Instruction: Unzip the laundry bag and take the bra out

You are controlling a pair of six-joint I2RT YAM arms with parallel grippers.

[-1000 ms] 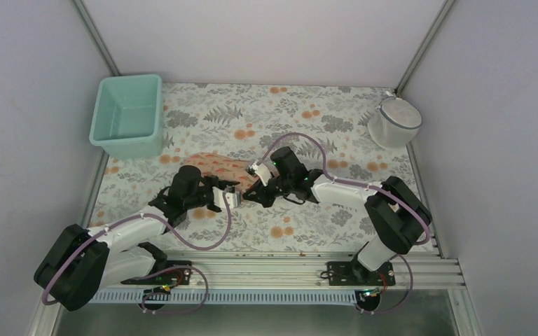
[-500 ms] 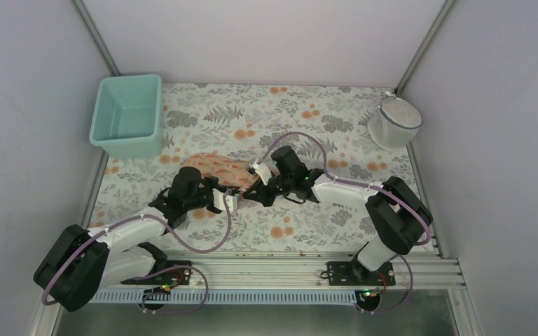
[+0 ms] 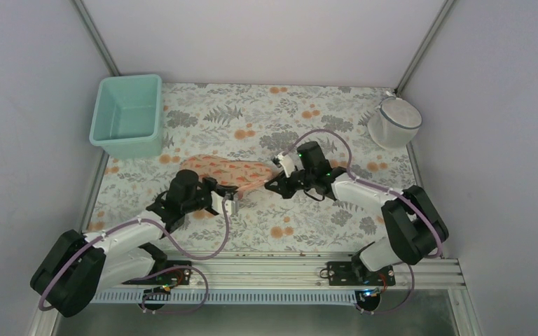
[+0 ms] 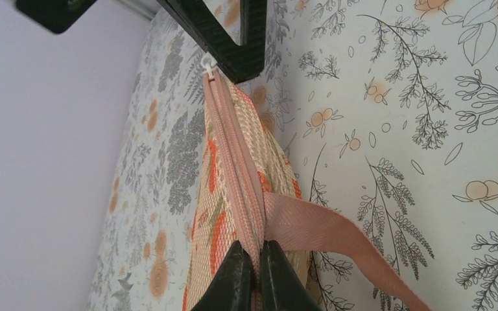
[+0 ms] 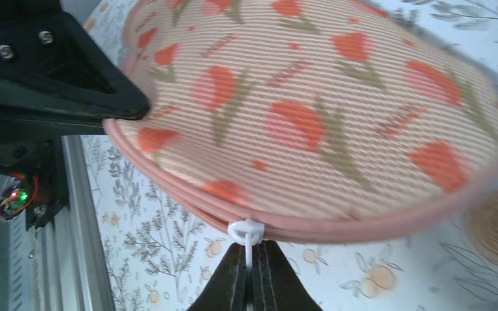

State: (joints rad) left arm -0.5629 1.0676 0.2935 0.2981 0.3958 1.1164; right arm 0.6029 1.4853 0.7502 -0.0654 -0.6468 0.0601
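Hauling toward the right of the overhead frame, my right jaws, nipped shut on the white zip pull (image 5: 246, 231), had dragged the laundry bag (image 3: 228, 170) taut across the middle of the surface (image 3: 291, 220). My left jaws had just clamped on its pink rim, lower left. Zip looked barely opened, I judged; bra unseen, presumably inside.

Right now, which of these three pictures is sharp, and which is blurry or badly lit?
Top external view: evenly lit and sharp, with soft shadows only. Left wrist view: the peach-pink printed mesh pouch is crisp, while the dark fingers show little detail. Right wrist view: the white zip pull is fairly clear, but the pouch's print smears towards the right edge.
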